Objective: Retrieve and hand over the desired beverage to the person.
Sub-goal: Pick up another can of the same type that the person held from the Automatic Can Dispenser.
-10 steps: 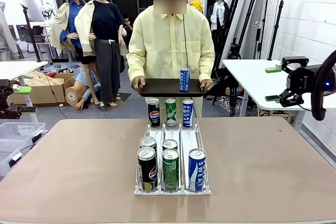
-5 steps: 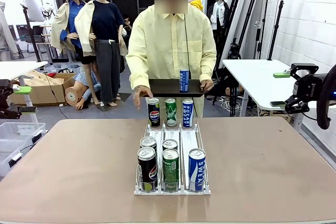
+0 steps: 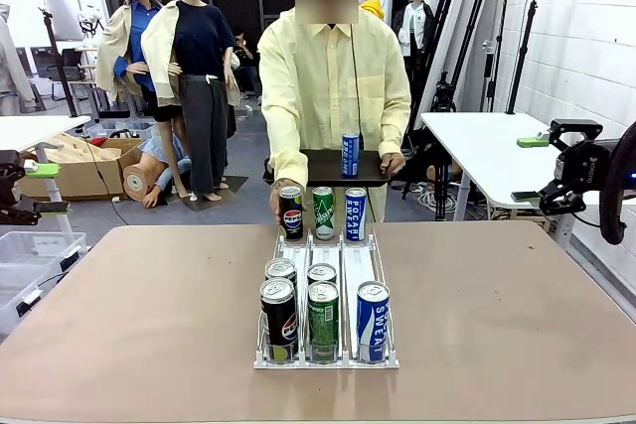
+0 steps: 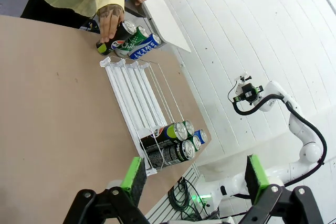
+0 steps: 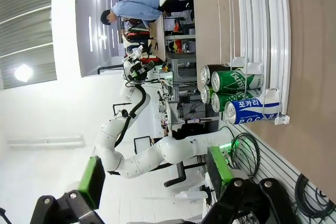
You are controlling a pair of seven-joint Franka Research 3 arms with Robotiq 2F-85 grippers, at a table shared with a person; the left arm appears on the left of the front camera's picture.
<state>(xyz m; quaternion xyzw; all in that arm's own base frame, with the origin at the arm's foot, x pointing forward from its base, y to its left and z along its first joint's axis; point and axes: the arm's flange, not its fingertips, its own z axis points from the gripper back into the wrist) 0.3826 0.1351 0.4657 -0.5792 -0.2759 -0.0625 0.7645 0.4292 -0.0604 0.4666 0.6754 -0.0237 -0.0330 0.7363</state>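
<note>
Your left gripper (image 4: 195, 179) and right gripper (image 5: 156, 178) hang off either side of the table (image 3: 129, 315). Both have their jaws spread wide and carry nothing.

On the table, a rack (image 3: 356, 275) holds the drinks in lanes. Its near row has a black Pepsi can (image 3: 278, 317) with the round logo, a green can (image 3: 323, 320) whose lettering is too small to read, and a blue can (image 3: 373, 320) marked "SWEAT". The right wrist view shows Korean script on that blue can. Two more cans stand close behind this row.

The far row repeats the set: far Pepsi (image 3: 291, 213), far green can (image 3: 324, 212), and a far blue can (image 3: 355, 212) reading "POCARI".

The person's right hand (image 4: 109, 18) lies on the far Pepsi, fingers together and pointing down its side. It looks more like a grip than a pointing touch, though the angle leaves that unsettled.

Beyond the rack, the person (image 3: 333, 86) holds a dark tray (image 3: 318, 168) with the other hand. One blue can (image 3: 350, 154) already stands upright on it.

This appears to be the choosing step, with Pepsi as the pick and no reach begun. Your next move likely calls for bringing one gripper over a Pepsi can, closing on its body, lifting it clear of the rack walls and carrying it to the tray.
</note>
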